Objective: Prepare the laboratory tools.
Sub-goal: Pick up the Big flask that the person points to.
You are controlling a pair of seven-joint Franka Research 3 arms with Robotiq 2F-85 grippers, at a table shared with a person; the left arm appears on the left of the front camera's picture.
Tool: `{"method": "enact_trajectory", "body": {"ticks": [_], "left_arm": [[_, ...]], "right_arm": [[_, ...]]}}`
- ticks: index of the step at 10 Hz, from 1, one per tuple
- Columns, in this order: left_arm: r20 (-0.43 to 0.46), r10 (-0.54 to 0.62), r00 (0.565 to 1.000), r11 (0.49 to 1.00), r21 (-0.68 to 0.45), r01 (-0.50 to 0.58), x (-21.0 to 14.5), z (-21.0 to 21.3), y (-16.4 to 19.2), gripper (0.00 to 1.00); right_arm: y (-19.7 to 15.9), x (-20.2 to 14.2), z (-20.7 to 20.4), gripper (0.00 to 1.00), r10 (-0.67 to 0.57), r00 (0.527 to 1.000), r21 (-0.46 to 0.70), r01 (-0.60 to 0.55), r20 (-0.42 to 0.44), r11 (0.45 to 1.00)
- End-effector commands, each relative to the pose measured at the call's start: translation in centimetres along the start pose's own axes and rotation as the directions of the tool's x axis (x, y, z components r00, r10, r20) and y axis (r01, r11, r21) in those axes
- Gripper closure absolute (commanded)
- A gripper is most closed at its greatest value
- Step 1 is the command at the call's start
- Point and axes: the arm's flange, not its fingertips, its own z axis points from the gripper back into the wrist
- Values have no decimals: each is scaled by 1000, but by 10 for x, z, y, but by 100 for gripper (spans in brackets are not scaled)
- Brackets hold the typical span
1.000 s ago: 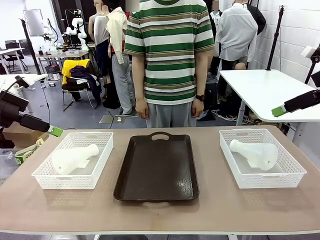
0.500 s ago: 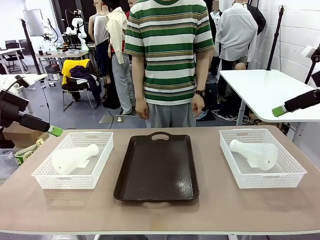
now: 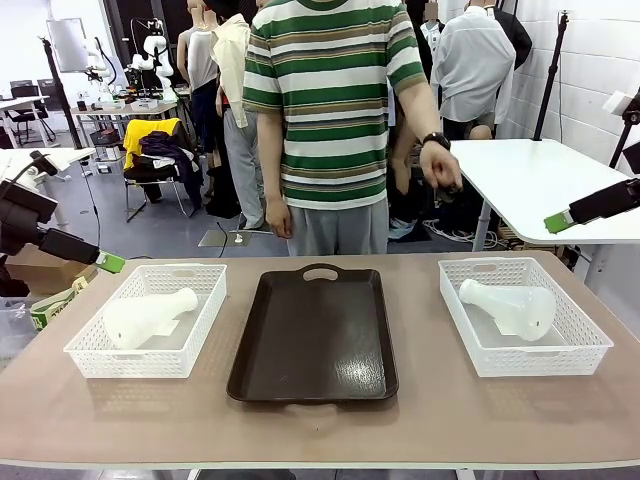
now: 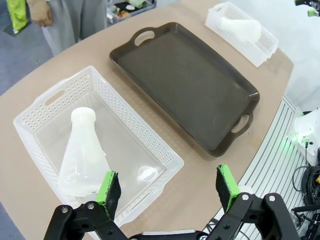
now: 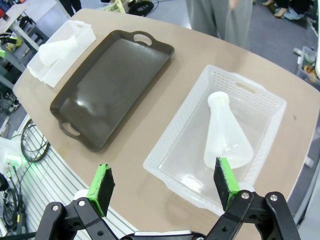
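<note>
Pick-up has not begun: the left claw [image 4: 167,189] and right claw [image 5: 164,187] hang spread and empty. The left flask [image 3: 145,317] lies sideways in the left basket [image 3: 130,365], the right flask [image 3: 510,306] in the right basket [image 3: 545,362], flanking the tray [image 3: 315,340]. Next, probably, a claw must descend onto a neck.

Bright, even overhead light is filling the room, casting only soft shadows under the baskets [image 3: 130,365] and laying a pale sheen across the tray [image 3: 312,330]. The person's raised hand [image 3: 444,170] is smearing with motion blur. Both wrist views are looking sharp while bowing the table [image 4: 195,170] edge outward.
</note>
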Motion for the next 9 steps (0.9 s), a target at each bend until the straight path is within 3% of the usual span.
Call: {"method": "enact_trajectory", "body": {"ticks": [1, 9], "left_arm": [[11, -17, 1000, 1000, -19, 17, 0, -1, 4, 0], [11, -17, 1000, 1000, -19, 17, 0, -1, 4, 0]], "right_arm": [[0, 0, -1, 0, 0, 1000, 18, -1, 6, 1000], [0, 0, -1, 0, 0, 1000, 18, -1, 6, 1000]]}}
